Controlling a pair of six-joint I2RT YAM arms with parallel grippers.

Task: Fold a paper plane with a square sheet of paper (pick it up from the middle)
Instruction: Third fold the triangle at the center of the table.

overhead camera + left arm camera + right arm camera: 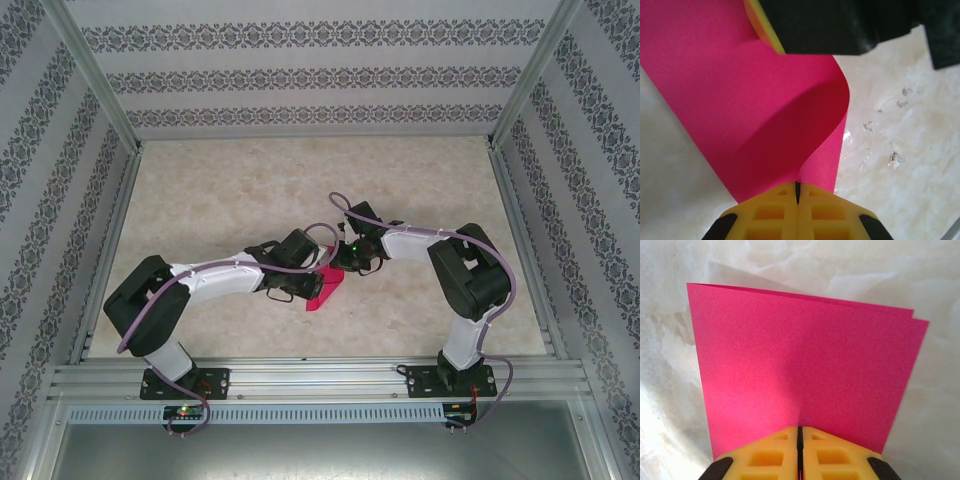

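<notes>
You've got 1 square sheet of paper (322, 290), 2 grippers, both on it. Sheet: plain magenta, doubled over, two layers, far edges slightly offset. Sits at table (250, 190) middle, bit toward table's near edge. Left gripper (797, 192): pinched tight on bowed sheet edge. Right gripper (800, 432): pinched tight on opposite edge.

No legible text, label, number or sign anywhere

The left arm (215, 280) and right arm (460, 270) have black joints, white links, purple cables (150, 312), yellow gridded jaws, and black bases on the aluminium rail (320, 378).
</notes>
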